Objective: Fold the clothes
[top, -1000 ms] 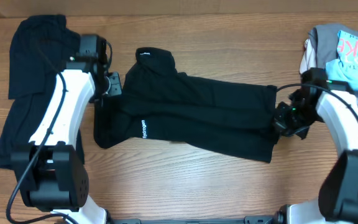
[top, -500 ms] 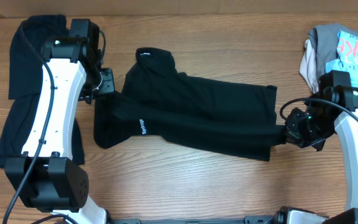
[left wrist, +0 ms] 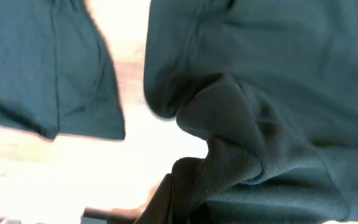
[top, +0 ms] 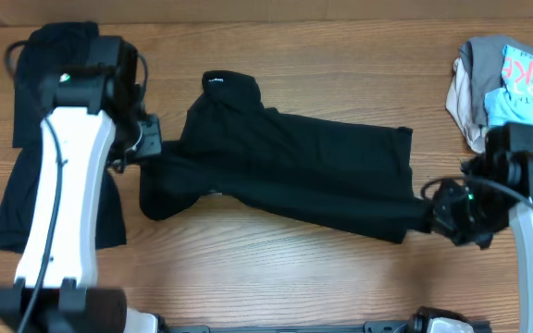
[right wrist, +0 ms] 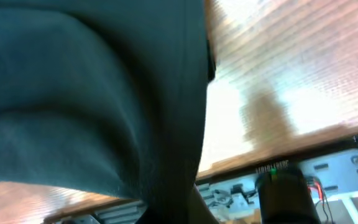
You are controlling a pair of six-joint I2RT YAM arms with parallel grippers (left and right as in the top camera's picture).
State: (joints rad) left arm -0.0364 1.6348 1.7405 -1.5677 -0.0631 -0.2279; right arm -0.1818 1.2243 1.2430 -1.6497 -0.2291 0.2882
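Black garment (top: 294, 180): spans left end effector (top: 152, 148) to right end effector (top: 432, 211), each clamped on one end; probably tensioned flat for folding.

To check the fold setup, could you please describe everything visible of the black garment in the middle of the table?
The black garment is soft, matte, plain fabric, stretched long and slightly slanted across the wooden table, with a collar-like flap at its top left. It looks creased and partly doubled over. The left gripper pinches its left edge and the right gripper its lower right corner, both jaws shut on bunched cloth.
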